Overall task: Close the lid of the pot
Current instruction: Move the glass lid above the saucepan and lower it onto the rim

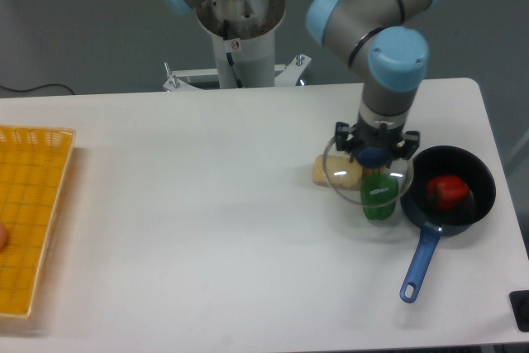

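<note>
The lid (368, 178) hangs above the table, held level by its blue knob, which sits between the fingers of the gripper (374, 155). The gripper is closed on that knob, pointing straight down from the arm (388, 64). Seen through the clear glass are a green pepper (378, 197) and part of a pale yellow block (328, 171), both lying on the table underneath; the lid's metal rim crosses in front of them. White glints show on the glass near the pepper.

The pot (450, 192) stands just to the right of the lid, uncovered, on the white table (190, 221). Its blue handle (420, 264) runs down and to the left toward the near edge. Inside the pot lies a red item (447, 191), probably a red pepper, though the view is too coarse to be sure. The lid's right edge looks close to the pot's left rim, without covering it.

Far to the left, a yellow basket (29, 212) rests at the table's edge. The arm's grey base (240, 31) stands behind the table.
</note>
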Robot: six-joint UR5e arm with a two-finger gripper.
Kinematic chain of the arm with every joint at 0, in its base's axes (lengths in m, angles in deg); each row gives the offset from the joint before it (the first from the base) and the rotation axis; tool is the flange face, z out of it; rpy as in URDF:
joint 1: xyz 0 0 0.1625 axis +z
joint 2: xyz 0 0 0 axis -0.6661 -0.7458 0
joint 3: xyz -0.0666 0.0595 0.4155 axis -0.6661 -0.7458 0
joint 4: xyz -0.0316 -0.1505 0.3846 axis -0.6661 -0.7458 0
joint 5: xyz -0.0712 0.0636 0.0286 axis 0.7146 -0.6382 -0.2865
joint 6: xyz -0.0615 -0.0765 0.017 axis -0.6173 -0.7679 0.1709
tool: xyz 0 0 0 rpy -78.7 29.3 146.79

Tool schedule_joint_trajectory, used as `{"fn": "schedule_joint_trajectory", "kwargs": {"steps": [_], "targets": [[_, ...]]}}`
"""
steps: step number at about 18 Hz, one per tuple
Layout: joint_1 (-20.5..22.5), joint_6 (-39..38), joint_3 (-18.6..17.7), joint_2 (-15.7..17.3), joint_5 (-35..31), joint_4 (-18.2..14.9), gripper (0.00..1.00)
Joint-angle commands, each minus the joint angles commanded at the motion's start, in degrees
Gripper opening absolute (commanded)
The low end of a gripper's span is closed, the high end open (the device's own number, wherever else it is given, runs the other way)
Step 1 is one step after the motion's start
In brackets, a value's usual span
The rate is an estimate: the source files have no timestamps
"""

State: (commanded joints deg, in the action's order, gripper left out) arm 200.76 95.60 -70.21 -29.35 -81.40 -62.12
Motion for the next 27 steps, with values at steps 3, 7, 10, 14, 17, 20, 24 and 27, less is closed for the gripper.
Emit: {"fn": "schedule_joint_trajectory", "kwargs": {"steps": [3,7,10,14,17,20,24,27], "targets": [[1.14,0.79,0.35,-0.26,-0.17,0.18,0.55],[2.38,1.23,1.32,-1.58,-0.26,0.7,0.55],[2.55,2.9,2.72,-2.99,-1.58,0.7,0.55],[3.43,3.87,4.04,-4.65,-1.85,1.06,0.55],[4.05,4.92,5.01,-5.71,-1.85,1.14,0.55],[4.14,4.93,5.36,-6.33,-1.85,2.02,0.55],[4.22,5.02,6.5,-7.21,-1.67,2.2,0.55],[5.01,5.36,7.03,-7.56,-1.41,2.63,0.55]]}}
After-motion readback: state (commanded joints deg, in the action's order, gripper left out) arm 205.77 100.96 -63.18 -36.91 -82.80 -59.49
